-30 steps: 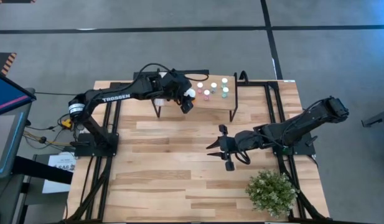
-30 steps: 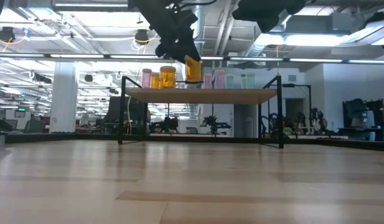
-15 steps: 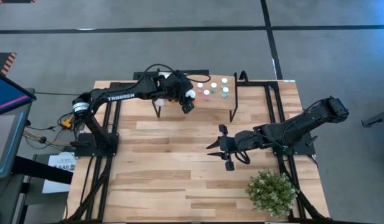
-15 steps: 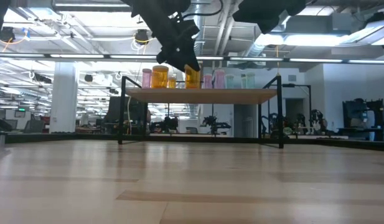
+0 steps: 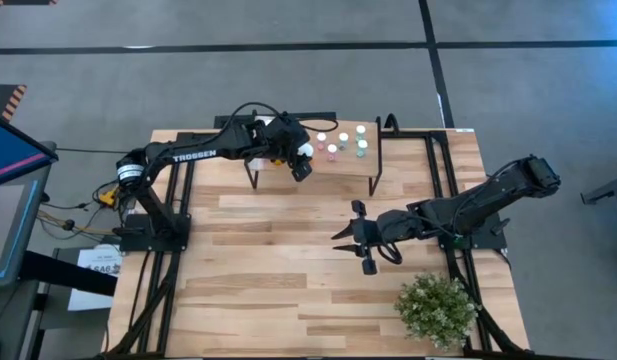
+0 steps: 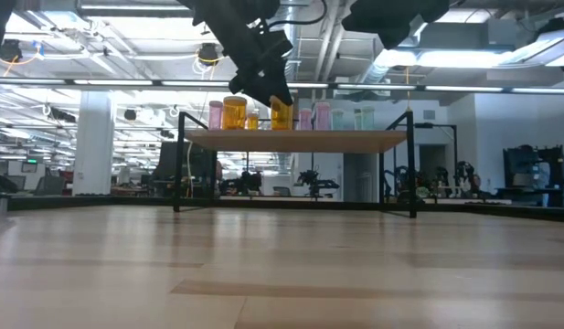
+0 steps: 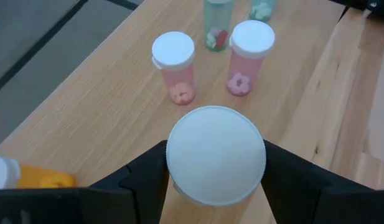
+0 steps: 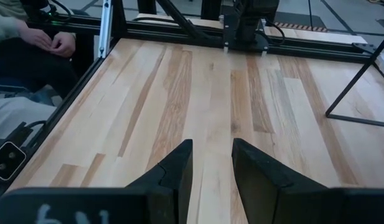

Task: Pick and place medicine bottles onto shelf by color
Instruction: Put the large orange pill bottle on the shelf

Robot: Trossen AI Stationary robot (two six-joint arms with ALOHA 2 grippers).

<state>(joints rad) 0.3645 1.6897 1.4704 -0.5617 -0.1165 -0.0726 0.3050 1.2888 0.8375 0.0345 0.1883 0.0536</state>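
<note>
The shelf [image 5: 343, 170] stands at the table's far side. Small white-capped pink [image 7: 174, 65] and teal [image 7: 216, 25] bottles stand on its top, pink ones [image 5: 332, 150] left of teal ones [image 5: 361, 146]. More orange bottles [image 6: 234, 112] stand at the shelf's left part. My left gripper [image 5: 302, 162] is over that left part, shut on a large orange bottle [image 6: 282, 113] whose white cap [image 7: 215, 154] fills its wrist view. My right gripper [image 5: 338, 240] waits open over the middle of the table, with nothing between its fingers [image 8: 179, 168]. My left gripper has one finger [image 7: 148, 174] on each side of the large orange bottle, just below its white cap [image 7: 215, 124], slanting down from the table's left. The cap hides the place of contact. The bottle stands upright with its bottom [image 6: 282, 127] on the shelf top.
A green potted plant [image 5: 436, 308] stands at the table's near right corner. Black frame rails [image 5: 443, 170] run along both sides of the table. A person's hands [image 8: 51, 40] show beyond the table's edge in the right wrist view. Bare tabletop [image 5: 278, 260] lies before the shelf.
My left gripper has gone down with the large orange bottle. The bottle hung tilted above the shelf a second ago; now it stands upright on the shelf top beside the pink bottles.
</note>
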